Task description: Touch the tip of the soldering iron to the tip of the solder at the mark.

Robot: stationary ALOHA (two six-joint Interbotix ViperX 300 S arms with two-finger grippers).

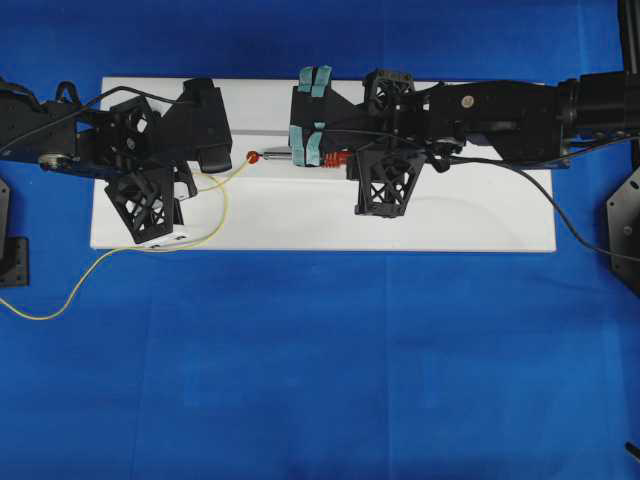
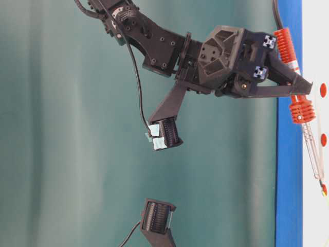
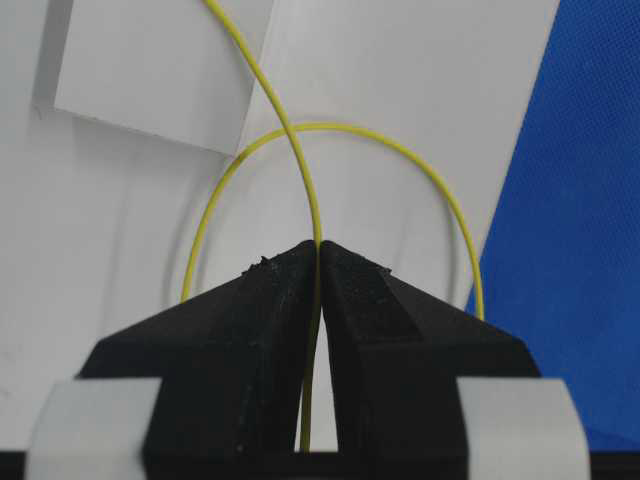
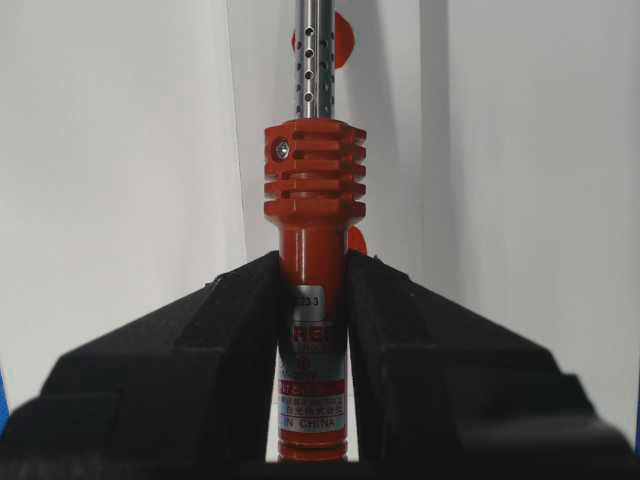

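Two grippers are seen over a white board [image 1: 480, 215] on the blue surface [image 1: 320, 360]. The solder [image 3: 300, 160] is pinched by the left gripper [image 3: 318, 250]. The iron [image 4: 312, 260] is clamped in the right gripper [image 4: 312, 275], its tip by a red mark [image 1: 253, 156].

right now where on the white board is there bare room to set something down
The white board is bare along its near edge, right of the solder loop and below the right gripper. It is crowded along the far edge, where the left gripper, the soldering iron and the red mark meet.
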